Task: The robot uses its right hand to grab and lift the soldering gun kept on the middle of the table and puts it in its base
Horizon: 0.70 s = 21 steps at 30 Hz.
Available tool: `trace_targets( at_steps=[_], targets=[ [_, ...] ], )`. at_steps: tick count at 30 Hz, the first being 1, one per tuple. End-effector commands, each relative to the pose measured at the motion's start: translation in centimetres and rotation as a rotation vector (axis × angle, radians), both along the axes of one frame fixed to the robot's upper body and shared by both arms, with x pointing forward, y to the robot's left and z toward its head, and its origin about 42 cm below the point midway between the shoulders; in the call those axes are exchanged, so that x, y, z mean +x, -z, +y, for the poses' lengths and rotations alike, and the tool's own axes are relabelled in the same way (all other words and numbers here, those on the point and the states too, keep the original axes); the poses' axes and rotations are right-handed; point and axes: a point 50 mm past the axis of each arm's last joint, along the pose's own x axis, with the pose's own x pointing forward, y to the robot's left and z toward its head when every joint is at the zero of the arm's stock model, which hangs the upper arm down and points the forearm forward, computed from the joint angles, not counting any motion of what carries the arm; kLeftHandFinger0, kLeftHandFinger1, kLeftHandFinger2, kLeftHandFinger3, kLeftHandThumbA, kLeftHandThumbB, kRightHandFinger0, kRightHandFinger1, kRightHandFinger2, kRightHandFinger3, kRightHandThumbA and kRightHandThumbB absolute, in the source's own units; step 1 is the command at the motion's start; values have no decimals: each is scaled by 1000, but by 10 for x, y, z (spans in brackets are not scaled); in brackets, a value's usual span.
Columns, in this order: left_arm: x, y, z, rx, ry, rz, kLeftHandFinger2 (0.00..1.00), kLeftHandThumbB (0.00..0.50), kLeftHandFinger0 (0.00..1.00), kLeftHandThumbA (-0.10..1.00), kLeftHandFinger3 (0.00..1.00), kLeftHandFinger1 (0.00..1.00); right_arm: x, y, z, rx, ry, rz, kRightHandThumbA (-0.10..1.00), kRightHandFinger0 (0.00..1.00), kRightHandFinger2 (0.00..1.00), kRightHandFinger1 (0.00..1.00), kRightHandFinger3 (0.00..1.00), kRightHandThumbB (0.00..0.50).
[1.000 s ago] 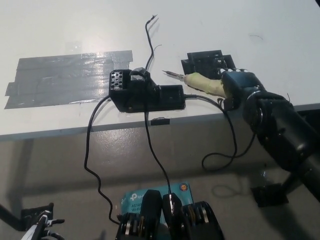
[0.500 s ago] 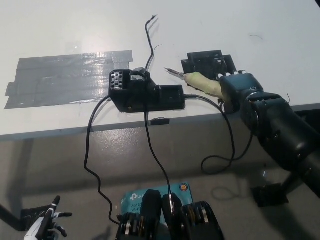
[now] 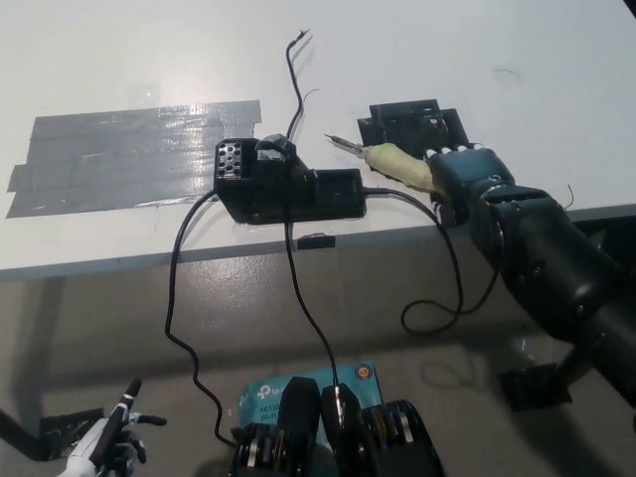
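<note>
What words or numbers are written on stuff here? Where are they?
Teal box on the floor below the table: it has white print and a round logo, partly readable as "tp-link" and "Wi-Fi".
Black base unit: no text visible.
Soldering gun in the right hand: no text visible.
Grey tape: no text.

I see a white table (image 3: 119, 60) w/ a grey tape patch (image 3: 129, 154) stuck at left, a black base unit (image 3: 288, 184) near the front edge, another black block (image 3: 412, 121) to its right, thin cable (image 3: 295, 70) trailing back.
</note>
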Motion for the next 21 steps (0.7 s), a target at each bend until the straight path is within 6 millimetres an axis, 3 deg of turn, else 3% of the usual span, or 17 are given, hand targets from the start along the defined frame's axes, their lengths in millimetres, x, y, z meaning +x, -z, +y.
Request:
trace_targets(
  at_steps=[1,2,3,5,6,7,8,9,10,11,13,14,15,16,17,18,21],
  targets=[
    [11,-12,-6,-10,56,-66,179,500,0,1000,520,11,13,-32,10,25,-5,-58,353,743,804,601,1000,366],
    [11,-12,-7,-7,61,-69,195,500,0,1000,511,14,13,-30,11,16,-7,-49,206,180,506,227,1000,254],
    [12,-12,-7,10,82,-77,198,500,0,1000,518,1,13,-26,11,7,-2,-37,-88,9,326,64,1000,128],
    [13,-12,-8,17,98,-80,192,500,0,1000,524,0,11,-24,8,17,2,-25,-100,0,316,68,1000,42],
    [14,-12,-9,12,100,-81,192,500,0,1000,505,0,10,-23,7,13,-1,-20,-100,0,439,158,1000,37],
    [14,-13,-9,8,96,-77,186,500,0,1000,501,0,10,-21,6,-18,-6,-17,-100,82,552,330,772,166],
    [15,-13,-9,7,93,-74,177,500,0,1000,494,0,11,-18,4,-44,4,-12,-100,274,694,558,576,231],
    [15,-13,-9,7,92,-73,177,500,0,1000,491,0,11,-16,4,-53,9,-10,-100,370,715,617,487,243],
    [15,-13,-9,7,98,-74,182,500,0,1000,503,0,11,-14,3,-74,4,-22,-70,193,408,339,643,152],
    [15,-13,-9,7,106,-75,184,500,0,1000,505,0,10,-11,1,-105,-6,-40,-61,115,355,242,681,134],
    [13,-12,-9,13,116,-72,195,500,0,1000,512,12,7,-7,0,-127,9,-46,-6,330,415,413,840,5],
    [13,-12,-9,14,122,-70,209,500,0,1000,519,12,7,-4,-3,-142,13,-58,52,209,330,310,739,0],
    [13,-12,-9,14,124,-71,205,500,0,1000,515,0,6,-2,-7,-147,15,-52,89,43,333,253,750,0],
    [13,-13,-8,14,125,-72,200,500,0,1000,508,0,6,-2,-8,-148,16,-51,90,8,393,252,940,0],
    [13,-13,-7,15,125,-74,198,500,0,1000,506,0,6,-1,-8,-149,16,-51,91,2,432,258,1000,0],
    [12,-14,-8,13,126,-75,180,500,0,1000,510,0,4,1,-14,-166,29,-49,66,0,497,209,953,0],
    [11,-14,-5,7,128,-73,191,500,0,1000,500,5,3,6,-19,-185,40,-74,-5,0,664,292,877,0]
  ],
)
